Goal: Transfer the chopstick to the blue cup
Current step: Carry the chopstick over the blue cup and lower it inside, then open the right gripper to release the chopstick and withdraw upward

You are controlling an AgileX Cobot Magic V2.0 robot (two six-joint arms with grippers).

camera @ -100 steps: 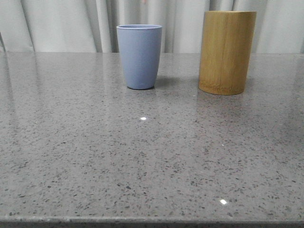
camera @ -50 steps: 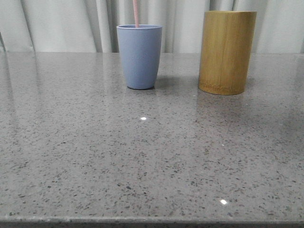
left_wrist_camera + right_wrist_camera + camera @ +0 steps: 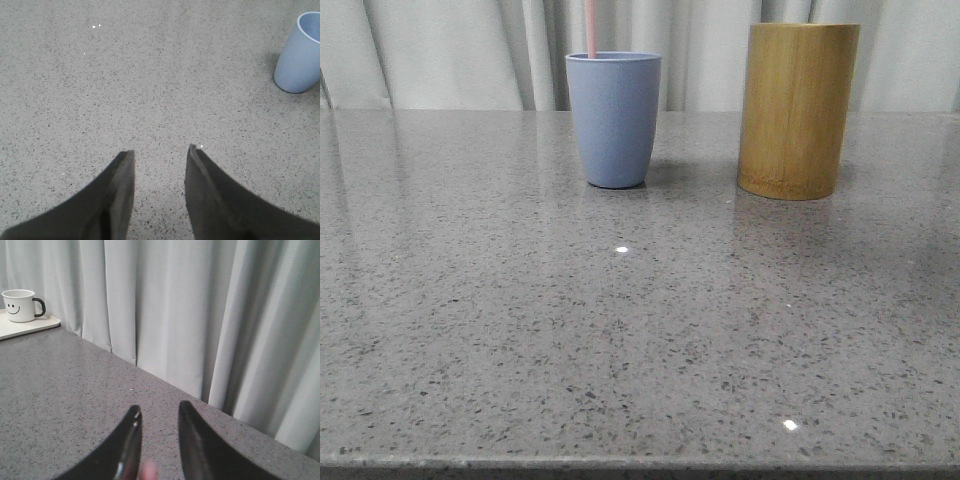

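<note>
The blue cup (image 3: 613, 120) stands upright at the back of the grey table, and it also shows in the left wrist view as the blue cup (image 3: 299, 55). One pale pink chopstick (image 3: 590, 28) rises out of its left side, past the top of the front view. My right gripper (image 3: 160, 406) is open. The blurred pink chopstick (image 3: 148, 471) shows low between its fingers, close to one of them, in a gap wider than the stick. My left gripper (image 3: 160, 150) is open and empty over bare table, well away from the cup.
A taller yellow-brown bamboo cylinder (image 3: 798, 110) stands to the right of the cup. Pale curtains hang behind the table. In the right wrist view a white smiley mug (image 3: 19, 305) sits on a cream tray (image 3: 35, 325) at a far corner.
A second ago only the stick's tip showed at the top edge. It then came down into the cup, and has since shifted left inside it.
</note>
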